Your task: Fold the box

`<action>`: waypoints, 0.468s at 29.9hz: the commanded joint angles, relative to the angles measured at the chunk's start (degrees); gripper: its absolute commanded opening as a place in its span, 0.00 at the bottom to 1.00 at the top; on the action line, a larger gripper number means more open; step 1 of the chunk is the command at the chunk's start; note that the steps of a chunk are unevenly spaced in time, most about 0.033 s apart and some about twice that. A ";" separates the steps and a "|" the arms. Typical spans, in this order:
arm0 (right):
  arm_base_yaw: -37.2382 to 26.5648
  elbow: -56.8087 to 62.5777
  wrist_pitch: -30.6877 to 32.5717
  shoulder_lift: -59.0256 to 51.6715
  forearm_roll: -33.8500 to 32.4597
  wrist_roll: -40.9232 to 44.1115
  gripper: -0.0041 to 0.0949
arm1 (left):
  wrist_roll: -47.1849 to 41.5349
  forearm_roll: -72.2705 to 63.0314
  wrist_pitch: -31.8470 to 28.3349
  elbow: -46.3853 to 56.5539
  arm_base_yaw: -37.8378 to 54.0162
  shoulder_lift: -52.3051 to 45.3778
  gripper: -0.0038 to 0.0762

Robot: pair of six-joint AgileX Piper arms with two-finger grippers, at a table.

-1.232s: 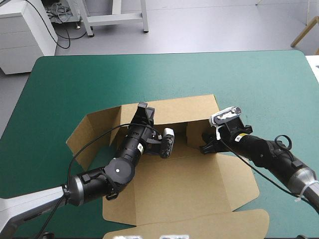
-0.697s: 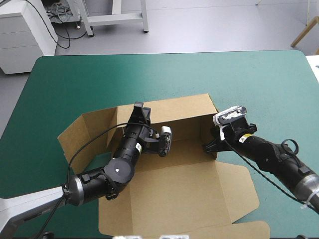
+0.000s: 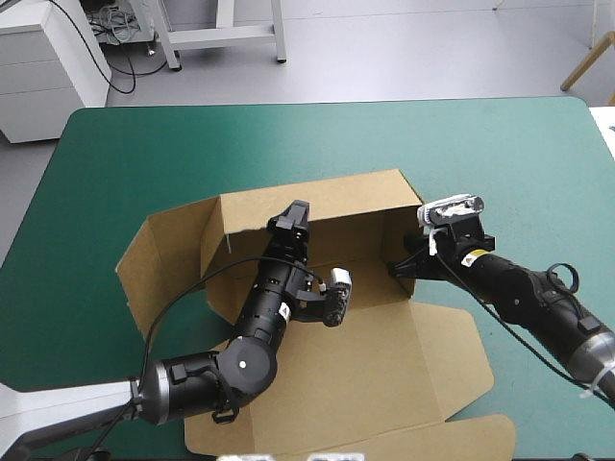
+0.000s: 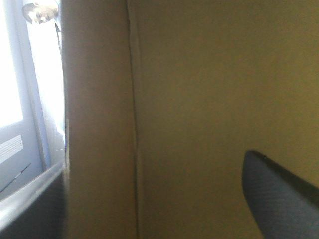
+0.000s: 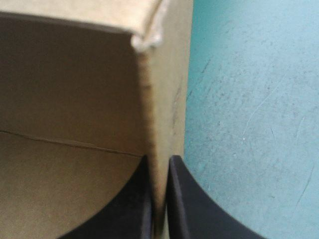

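High view: the left gripper (image 3: 291, 229) reaches inside the brown box (image 3: 365, 346), fingers spread apart against its raised back wall. The right gripper (image 3: 402, 267) pinches the upright right wall. The box sits mid-table on the teal-green cover (image 3: 480, 154).

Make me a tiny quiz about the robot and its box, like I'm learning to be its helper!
1. True or false: the right gripper is pinching a wall of the box.
2. What colour is the table's cover? A red, B teal-green, C yellow.
3. Fill the gap: the left gripper is ____ (open or shut).
Key: 1 true; 2 B; 3 open.
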 commanded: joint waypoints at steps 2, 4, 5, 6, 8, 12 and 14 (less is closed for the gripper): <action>-3.38 -7.71 0.96 1.00 0.69 2.99 0.02 | -0.95 6.24 6.43 -1.34 -4.12 -1.79 0.84; -5.47 -11.63 6.30 3.33 -1.79 5.57 0.02 | -0.95 6.24 7.12 -1.34 -5.52 -1.79 0.84; -6.25 -13.32 9.29 4.45 -3.28 7.09 0.02 | -0.95 6.24 7.21 -1.34 -6.10 -1.79 0.84; -7.17 -15.48 12.21 5.83 -5.59 9.51 0.02 | -0.95 6.24 7.21 -1.34 -6.64 -1.79 0.84; -8.47 -19.35 16.96 8.39 -9.93 13.51 0.02 | -0.95 6.24 7.21 -1.34 -7.49 -1.79 0.84; -9.53 -27.43 23.38 13.78 -16.51 18.37 0.02 | -0.95 6.24 7.38 -1.34 -8.76 -1.79 0.84; -9.53 -31.04 25.62 16.26 -18.28 19.73 0.02 | -0.95 6.24 7.38 -1.34 -8.85 -1.79 0.84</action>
